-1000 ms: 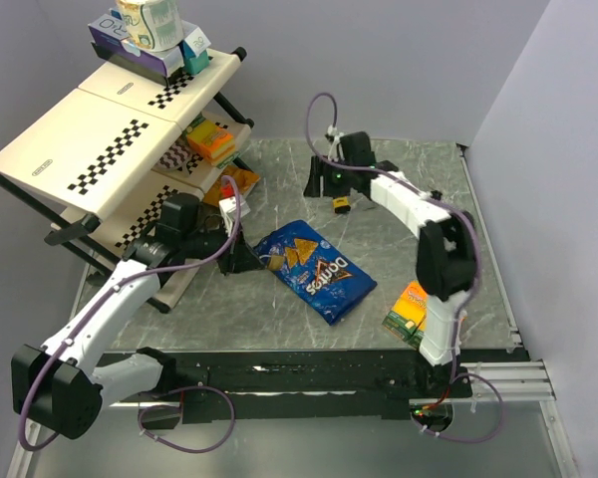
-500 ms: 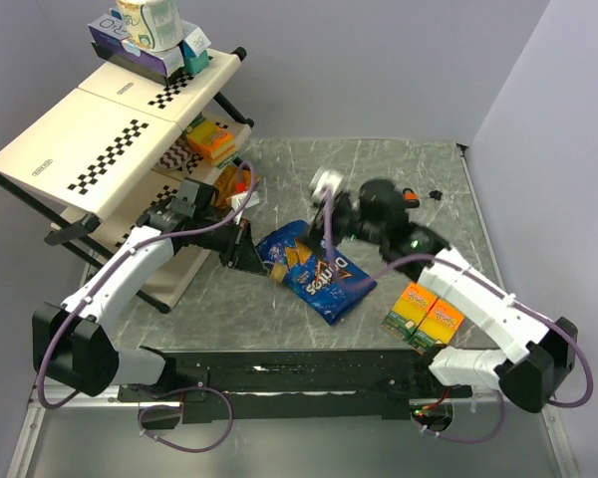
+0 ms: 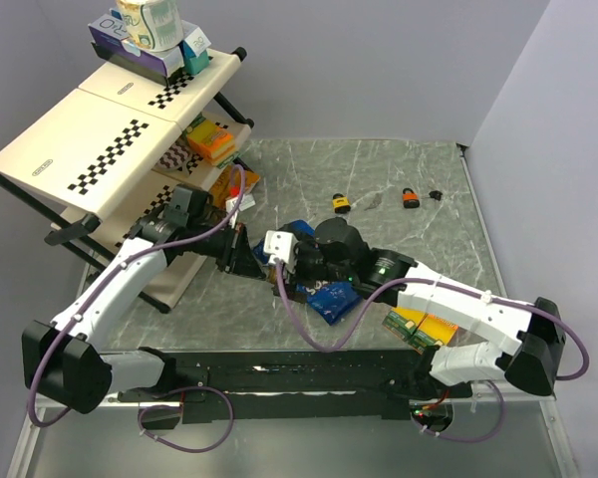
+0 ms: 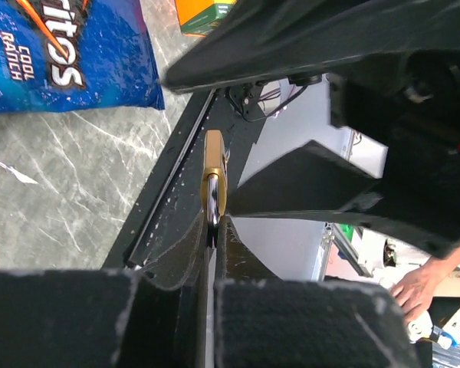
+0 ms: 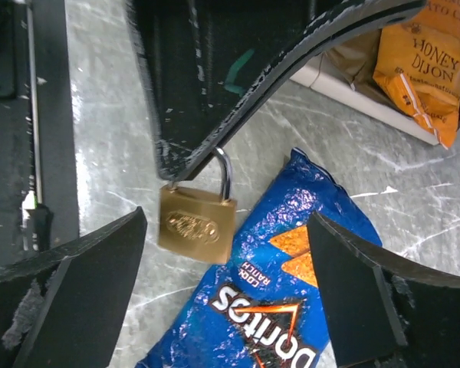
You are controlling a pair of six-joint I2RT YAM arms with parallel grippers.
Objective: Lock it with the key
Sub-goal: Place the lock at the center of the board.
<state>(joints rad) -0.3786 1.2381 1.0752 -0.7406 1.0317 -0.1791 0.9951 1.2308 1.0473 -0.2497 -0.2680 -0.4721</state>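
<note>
Left tool pinching padlock (by shackle), right tool agape

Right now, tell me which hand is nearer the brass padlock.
Left. The left hand is shut on the shackle of the brass padlock; the right hand is open, facing it, a finger on either side, not touching.

A: Which print is legible on the blue chip bag?
B: "COOL RANCH" in white capitals, left wrist view; part of the Doritos logo, right wrist view.
A: And on the orange bag?
B: "HONEY DIJON".
</note>
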